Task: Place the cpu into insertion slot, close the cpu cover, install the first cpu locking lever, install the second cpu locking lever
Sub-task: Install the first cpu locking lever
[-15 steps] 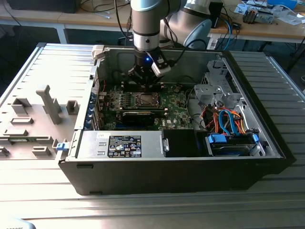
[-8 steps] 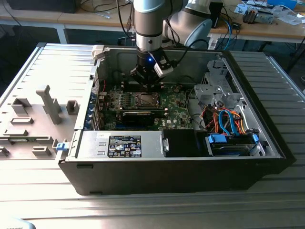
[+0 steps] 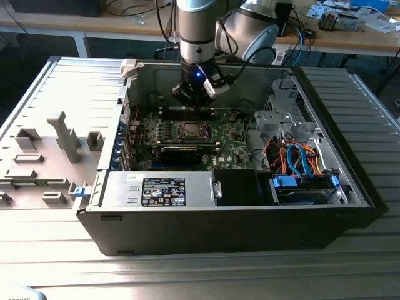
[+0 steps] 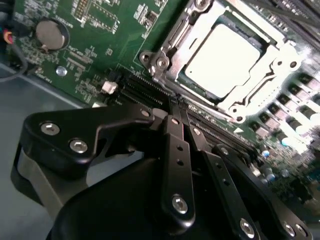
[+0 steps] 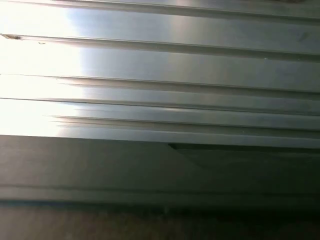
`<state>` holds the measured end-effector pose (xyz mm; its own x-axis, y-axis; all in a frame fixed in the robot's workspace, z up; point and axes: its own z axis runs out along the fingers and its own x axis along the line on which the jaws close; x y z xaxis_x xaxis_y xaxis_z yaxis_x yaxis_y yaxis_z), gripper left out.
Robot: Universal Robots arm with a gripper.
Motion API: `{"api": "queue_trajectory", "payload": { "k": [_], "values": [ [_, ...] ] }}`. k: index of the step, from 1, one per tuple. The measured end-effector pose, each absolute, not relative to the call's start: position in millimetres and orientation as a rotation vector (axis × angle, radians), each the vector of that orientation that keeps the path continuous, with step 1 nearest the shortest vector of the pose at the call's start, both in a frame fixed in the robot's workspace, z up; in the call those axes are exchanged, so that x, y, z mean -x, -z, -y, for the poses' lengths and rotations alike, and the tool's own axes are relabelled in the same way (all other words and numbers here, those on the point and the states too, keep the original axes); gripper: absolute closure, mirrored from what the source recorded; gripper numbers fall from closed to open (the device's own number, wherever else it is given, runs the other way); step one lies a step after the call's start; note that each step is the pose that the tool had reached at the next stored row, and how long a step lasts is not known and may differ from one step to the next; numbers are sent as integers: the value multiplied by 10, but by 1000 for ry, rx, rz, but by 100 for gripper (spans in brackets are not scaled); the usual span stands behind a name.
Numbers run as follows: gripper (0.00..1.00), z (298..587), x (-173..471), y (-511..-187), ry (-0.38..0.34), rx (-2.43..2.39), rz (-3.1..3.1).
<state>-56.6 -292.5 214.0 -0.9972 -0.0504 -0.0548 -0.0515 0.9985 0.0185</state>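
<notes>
In the second wrist view, the black two-finger gripper (image 4: 176, 102) has its fingers pressed together, holding nothing, just beside the silver-rimmed insertion slot (image 4: 227, 52). To its right, the flat silvery-beige cpu (image 4: 227, 55) lies seated under the thin silver cpu cover (image 4: 260, 85). The cover is judged light, stiff and springy, best pushed at its frame edge.

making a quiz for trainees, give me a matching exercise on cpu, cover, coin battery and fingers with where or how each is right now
Things:
1. cpu
2. cover
3. coin battery
4. fingers

States:
a. pressed together, holding nothing
b. closed flat, framing the chip
c. seated in the slot, pale top showing
d. round, on the green board, away from the slot

Pairs: 1-c, 2-b, 3-d, 4-a
</notes>
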Motion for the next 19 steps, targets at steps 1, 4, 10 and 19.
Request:
{"api": "queue_trajectory", "payload": {
  "k": [1, 4, 10, 19],
  "values": [
    [89, 2925, 566, -2157, -29, 79, -3086],
    [89, 2933, 567, -2184, -22, 79, -3086],
    [89, 2998, 566, -2188, 1, 79, -3087],
    [89, 3098, 565, -2187, 15, 80, -3088]
  ]
}}
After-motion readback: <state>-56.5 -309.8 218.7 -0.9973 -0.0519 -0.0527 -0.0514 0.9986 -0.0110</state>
